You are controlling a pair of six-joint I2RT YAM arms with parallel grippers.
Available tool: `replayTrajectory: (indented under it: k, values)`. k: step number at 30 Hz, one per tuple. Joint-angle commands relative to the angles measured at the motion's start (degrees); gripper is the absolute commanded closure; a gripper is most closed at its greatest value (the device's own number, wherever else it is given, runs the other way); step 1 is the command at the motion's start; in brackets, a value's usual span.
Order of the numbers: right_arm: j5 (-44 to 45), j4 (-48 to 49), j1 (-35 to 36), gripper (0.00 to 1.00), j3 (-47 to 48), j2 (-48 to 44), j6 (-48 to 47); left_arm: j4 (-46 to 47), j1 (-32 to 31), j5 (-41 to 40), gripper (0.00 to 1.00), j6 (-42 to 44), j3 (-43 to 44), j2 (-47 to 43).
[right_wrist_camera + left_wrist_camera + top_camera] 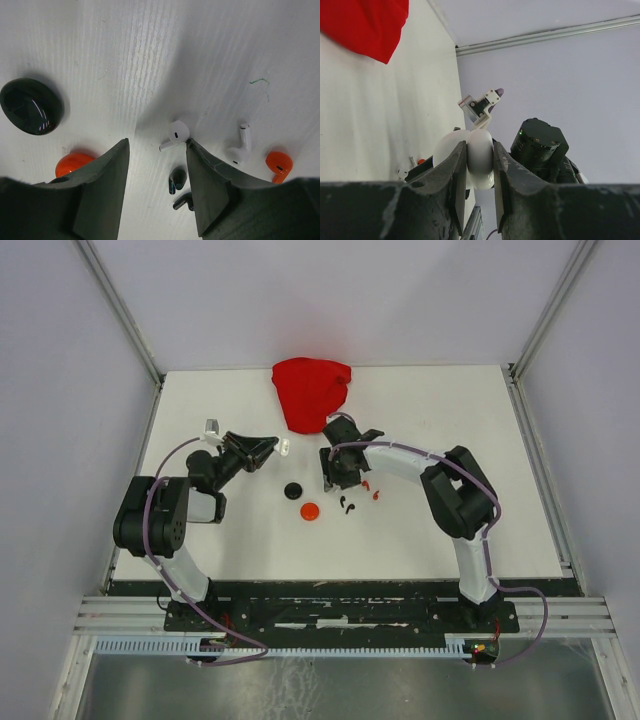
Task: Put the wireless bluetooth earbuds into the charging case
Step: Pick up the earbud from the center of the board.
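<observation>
- The left gripper (479, 150) is clenched on a white charging case (480, 164), which is held off the table at the lower centre of the left wrist view.
- The right gripper (157, 142) is spread with nothing grasped. A white earbud (177, 132) lies on the table between its fingers at frame centre, just beside the right-hand finger.
- Because that earbud sits off-centre, it could be pushed or flicked aside on closing rather than pinched. The black earbuds (176, 181) just below it could also be disturbed.
- The case is pinched across its rounded body, so a slip or twist could be caused by pressing an earbud in.
- The earbud's offset is shown only by the right wrist view, and the hold on the case by both the left wrist view and the top view. Both arms are shown whole only from the top.
- Whether the case lid is open cannot be told.
</observation>
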Motion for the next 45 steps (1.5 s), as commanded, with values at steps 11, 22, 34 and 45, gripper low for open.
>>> replayTrajectory:
  k: [11,22,34,45]
  values:
    - [-1.13,0.61,-0.15,0.42,4.83,3.04,0.45,5.07,1.13,1.24,0.97,-2.94,-0.8,-0.5]
    - [-1.41,-0.13,0.19,0.43,7.61,4.67,-0.58,5.8,1.8,1.42,0.97,-3.44,-1.11,-0.14]
    - [2.17,-2.75,0.96,0.44,10.06,5.53,-2.99,6.46,2.22,1.53,0.97,-3.85,-1.35,0.23]
    - [9.58,-7.19,3.06,0.46,12.96,7.0,-8.63,7.59,2.36,1.59,0.97,-4.54,-1.55,0.68]
